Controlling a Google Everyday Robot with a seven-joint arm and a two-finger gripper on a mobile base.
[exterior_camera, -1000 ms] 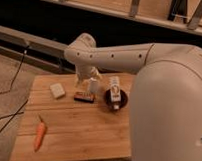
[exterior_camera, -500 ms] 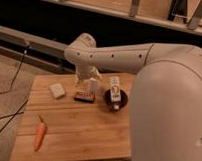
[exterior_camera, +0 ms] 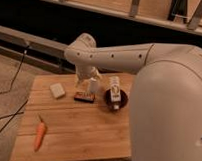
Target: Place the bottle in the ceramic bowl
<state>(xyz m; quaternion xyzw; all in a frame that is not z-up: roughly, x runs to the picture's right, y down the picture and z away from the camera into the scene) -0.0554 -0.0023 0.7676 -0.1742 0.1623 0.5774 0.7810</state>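
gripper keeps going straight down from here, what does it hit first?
Probably the white cup right under the gripper, above the table. Depth is unclear, but it isn't touching it yet. The bottle in the bowl lies off to the side.

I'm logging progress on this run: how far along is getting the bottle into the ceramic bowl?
Nearly done, it seems: the bottle lies tilted in the ceramic bowl at the right of the wooden table. The gripper is left of the bowl, above a small dark packet, apparently not holding the bottle. Left: moving the arm away. The carrot lies untouched.
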